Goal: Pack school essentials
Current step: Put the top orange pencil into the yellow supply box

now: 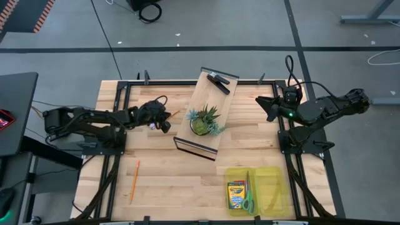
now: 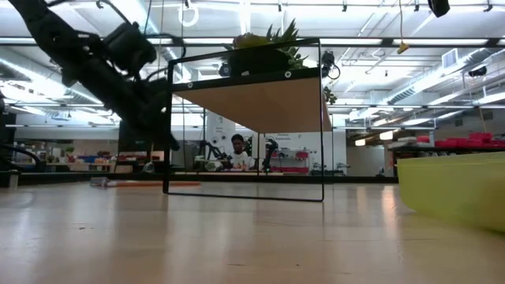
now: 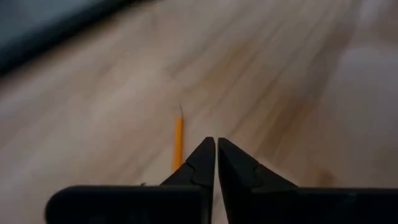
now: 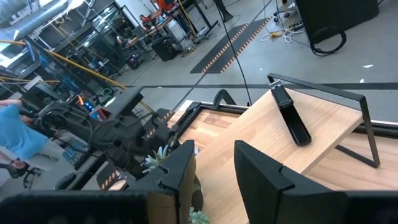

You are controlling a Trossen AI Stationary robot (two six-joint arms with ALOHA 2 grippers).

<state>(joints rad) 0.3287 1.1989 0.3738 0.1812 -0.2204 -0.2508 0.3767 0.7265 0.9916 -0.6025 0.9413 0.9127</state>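
Observation:
My left gripper [image 1: 167, 120] hovers left of the wooden riser, nearly shut but empty, with a thin orange pencil [image 3: 178, 138] on the table ahead of the fingers [image 1: 174, 114]. A second orange pencil [image 1: 134, 180] lies flat on the table near the left front. The yellow-green crayon box [image 1: 235, 195] and the green-handled scissors [image 1: 249, 199] lie in the yellow tray [image 1: 275, 181]. The pale pad is partly in view. My right gripper [image 1: 267, 106] is open [image 4: 214, 167] and holds nothing, raised over the table's far right. My left gripper is not holding the orange pencil, which lies ahead of the fingers. The left finger [image 3: 198, 163] does not touch the pencil. The pencil lies on the table.
A tilted wooden riser [image 1: 206, 112] in a black frame stands mid-table, carrying a spiky green potted plant [image 1: 204, 120] and a black clip-like object [image 1: 219, 81]. In the low view the riser's frame [image 2: 245, 118] blocks the centre. Bare wood lies at the near left.

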